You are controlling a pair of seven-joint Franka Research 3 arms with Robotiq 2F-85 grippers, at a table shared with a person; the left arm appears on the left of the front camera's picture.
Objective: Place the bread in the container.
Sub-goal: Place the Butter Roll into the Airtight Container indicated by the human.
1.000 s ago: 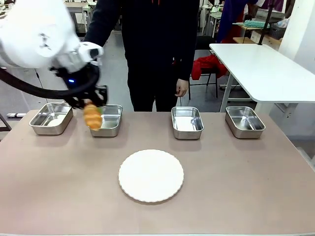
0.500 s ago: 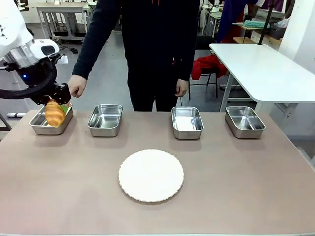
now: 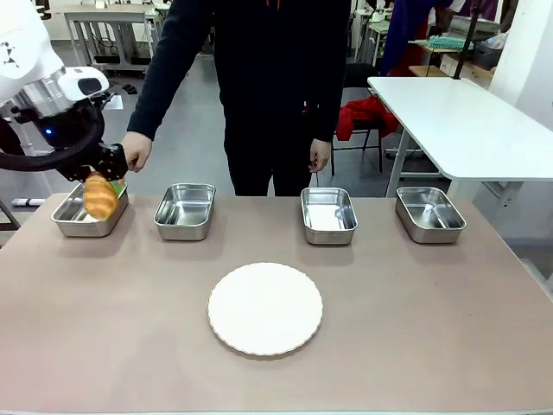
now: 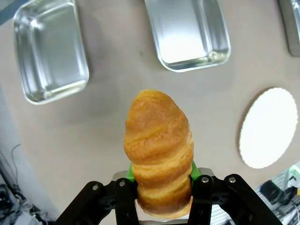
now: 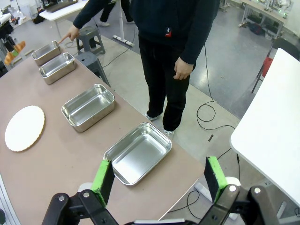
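The bread (image 3: 100, 198), a golden-brown ridged croissant, hangs in my left gripper (image 3: 103, 183), which is shut on it just above the leftmost steel container (image 3: 73, 221). In the left wrist view the bread (image 4: 159, 149) stands up between the green-padded fingers of the left gripper (image 4: 162, 188), with that container (image 4: 50, 52) at the upper left. The person's hand (image 3: 133, 151) points down beside this container. My right gripper (image 5: 158, 182) is open and holds nothing, short of the table's far right corner, with the rightmost tray (image 5: 138, 153) ahead of it.
Three more identical steel trays (image 3: 185, 210) (image 3: 328, 214) (image 3: 429, 213) line the far side of the table. A round white plate (image 3: 265, 309) lies in the middle. The person stands at the far edge. A white side table (image 3: 467, 121) stands at the right.
My left gripper has carried the bread leftward from over the second tray to the leftmost one. The person's hand has come into view, pointing at that tray.
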